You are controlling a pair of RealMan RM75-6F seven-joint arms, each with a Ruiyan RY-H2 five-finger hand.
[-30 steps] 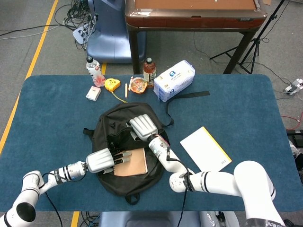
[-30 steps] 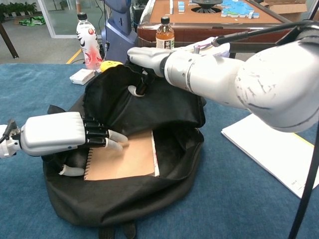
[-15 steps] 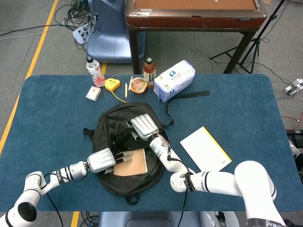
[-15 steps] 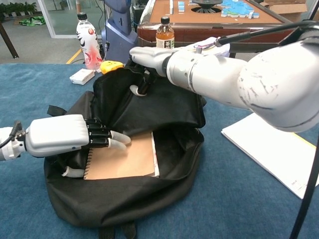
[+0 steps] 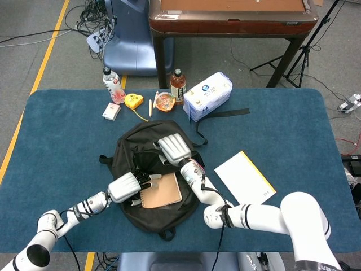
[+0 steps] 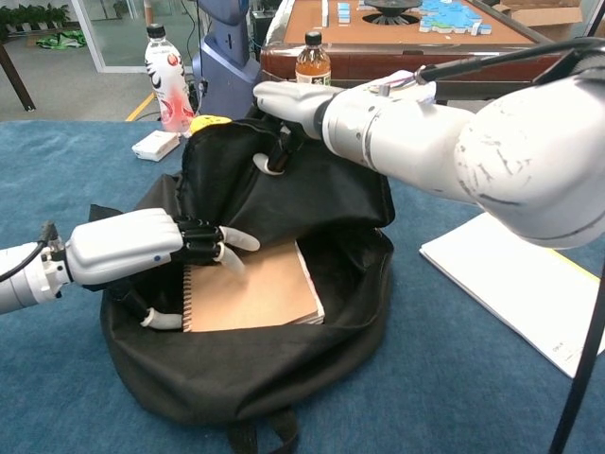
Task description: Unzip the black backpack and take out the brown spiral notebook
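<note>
Notebook (image 6: 250,295), pushed by the left hand (image 6: 128,248), has slid rightward; right hand (image 6: 293,99) keeps gripping the backpack (image 6: 312,189).

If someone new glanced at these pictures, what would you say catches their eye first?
Probably the open black backpack in the middle of the blue table, with a brown notebook showing in its mouth. The left hand pushes against the notebook's spiral edge, while the right hand holds the bag's upper flap up.
</note>
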